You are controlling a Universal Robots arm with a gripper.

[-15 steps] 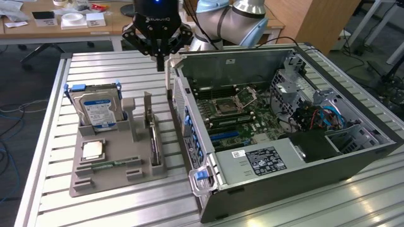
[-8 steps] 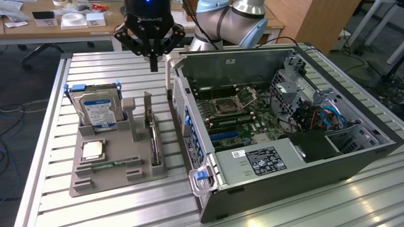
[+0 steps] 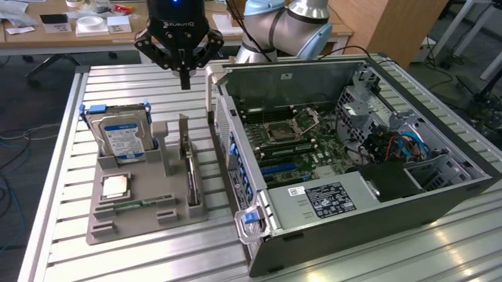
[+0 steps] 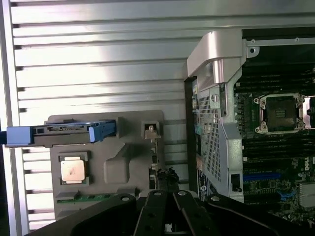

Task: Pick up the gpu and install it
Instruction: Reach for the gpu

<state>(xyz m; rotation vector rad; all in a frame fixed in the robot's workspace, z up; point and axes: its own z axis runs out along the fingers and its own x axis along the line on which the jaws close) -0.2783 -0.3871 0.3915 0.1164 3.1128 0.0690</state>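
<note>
two readable marks: "robotiq" in pale letters on the black body of the claw [image 3: 185, 82], and "dell" on the board inside the case. the blue label on the hard drive [image 3: 121, 138] and the white sticker [image 3: 324, 200] inside the open pc case [image 3: 439, 194] carry print too fine to read.

arm [image 3: 278, 23]: pale grey-blue links come in from behind the case, wrist turned so the claw points straight down. claw fingers pressed together, nothing between them, tips in the air over the slatted surface [image 3: 117, 82], just past the far end of the grey holder tray [image 3: 126, 226].

gpu [image 3: 190, 170] stands on edge in the tray's slot on the side nearest the case, silver bracket toward the tray's far end, untouched. same tray: hard drive upright at the far corner, cpu [image 3: 114, 187] flat mid-tray, ram stick [image 3: 141, 204] on edge beside the cpu, toward the near end. wrist view: gpu [image 4: 153, 167] seen edge-on in the tray, beyond the closed claw [image 4: 166, 206].
</note>
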